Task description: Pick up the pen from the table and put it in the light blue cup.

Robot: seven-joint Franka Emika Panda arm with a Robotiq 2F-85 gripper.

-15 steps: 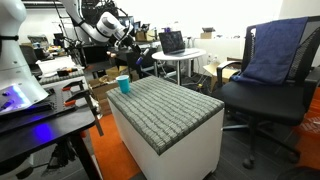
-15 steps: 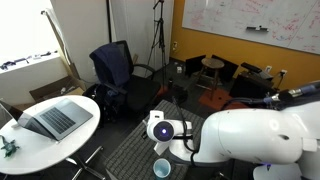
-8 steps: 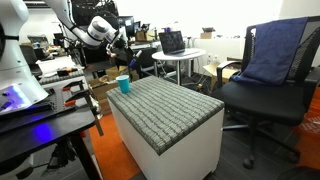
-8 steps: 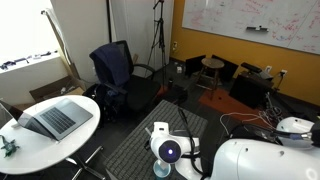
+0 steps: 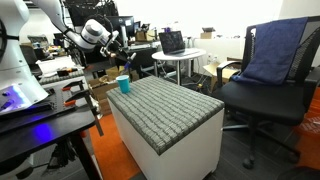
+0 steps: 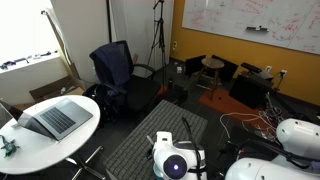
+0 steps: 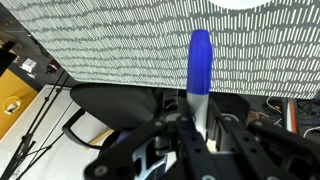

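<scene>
As gripper [image 7: 200, 112] clamps pen [image 7: 200, 62], arm [image 5: 95, 32] moves level

The pen [image 7: 200, 55] is a strong blue, paler at the end by the black gripper [image 7: 197, 125]. The table [image 5: 190, 142] has white sides and a grey top flecked with rows of short pale dashes. The light blue cup [image 5: 124, 85] is plain teal. A dark blue cloth [image 5: 278, 48] drapes the black office chair [image 5: 255, 100].
</scene>
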